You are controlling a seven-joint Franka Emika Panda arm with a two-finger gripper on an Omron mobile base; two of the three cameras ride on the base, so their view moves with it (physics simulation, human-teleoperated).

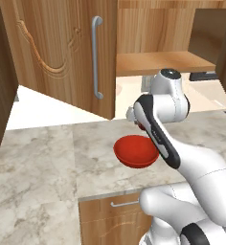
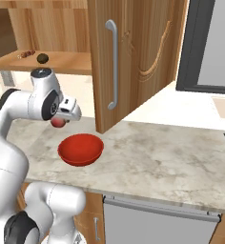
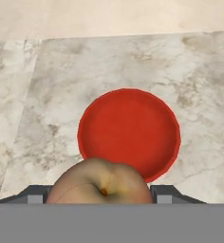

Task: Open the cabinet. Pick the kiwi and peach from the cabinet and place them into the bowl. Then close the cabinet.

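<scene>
A: How should the step in hand be done well?

B: Taken left to right in the right base view: the gripper (image 2: pixel 61 119) is seen closed around the peach (image 2: pixel 58 123), which is carried well above the marble surface (image 2: pixel 171 157) and a little short of the bowl (image 2: pixel 81 149). In the hand view the peach (image 3: pixel 100 182) is held between the fingers, with the empty bowl (image 3: pixel 129 133) lying just beyond it (so the fruit is judged not yet to be over the middle). The gripper should be brought forward until the peach sits over the bowl's centre, then lowered close to the bottom before the fingers are parted, so that rolling or bouncing out is avoided.

A: And further right?

B: The cabinet (image 2: pixel 133 57) is seen with its doors swung open; on its shelf a small dark fruit, taken to be the kiwi (image 2: pixel 42 58), is left to be fetched. The open door should be given room when the arm is raised again.

A: Can any writing be read?

B: No brand, label or lettering can be made out on anything.
</scene>
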